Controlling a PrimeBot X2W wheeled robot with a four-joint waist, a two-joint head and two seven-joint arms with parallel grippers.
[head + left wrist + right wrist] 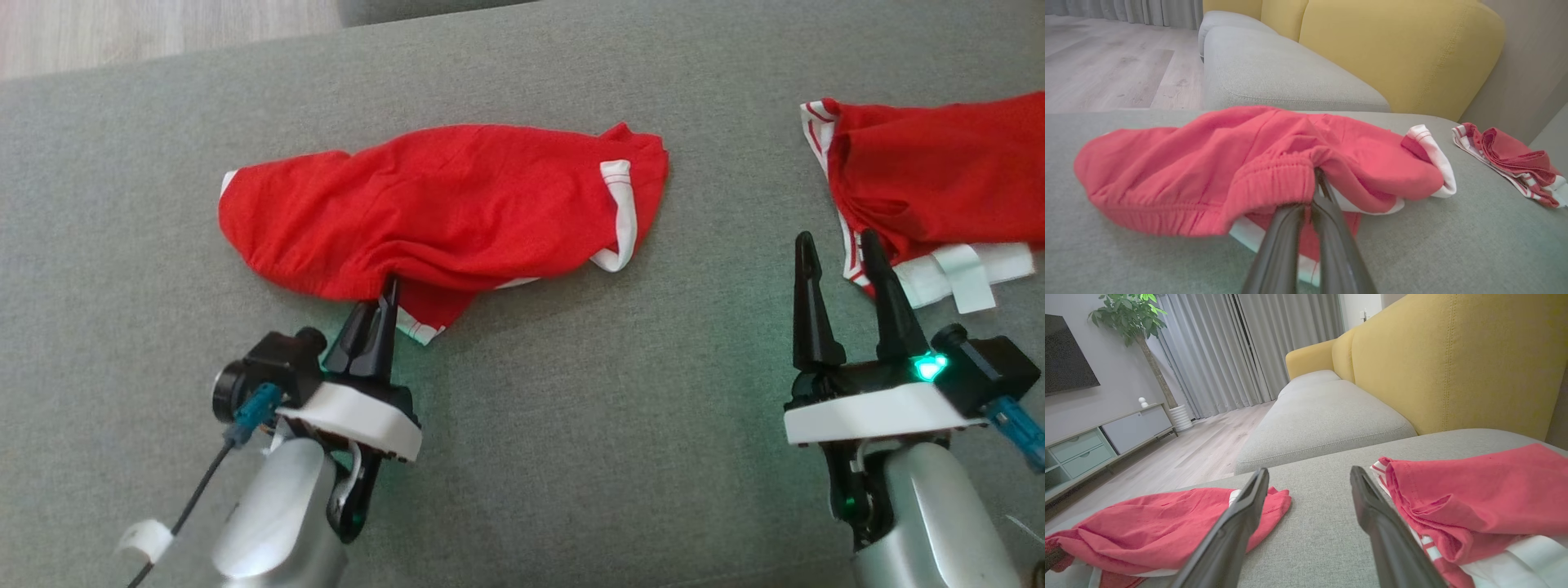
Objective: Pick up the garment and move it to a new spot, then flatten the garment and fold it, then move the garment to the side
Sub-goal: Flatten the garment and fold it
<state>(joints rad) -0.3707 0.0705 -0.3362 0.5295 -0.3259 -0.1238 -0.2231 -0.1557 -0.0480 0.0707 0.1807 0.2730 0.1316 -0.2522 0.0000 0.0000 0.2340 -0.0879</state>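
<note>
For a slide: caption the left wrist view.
Left tool pinches the red garment by its waistband on the grey cushion; a second red garment lies apart.

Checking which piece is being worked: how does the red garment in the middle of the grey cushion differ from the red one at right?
The middle garment is pinched at its near edge by the shut left tool; the right garment lies loose, the open right tool beside it. The middle garment sits wholly in the head view; the right garment runs past that view's right edge. Both are red with white trim, on the grey cushion.
</note>
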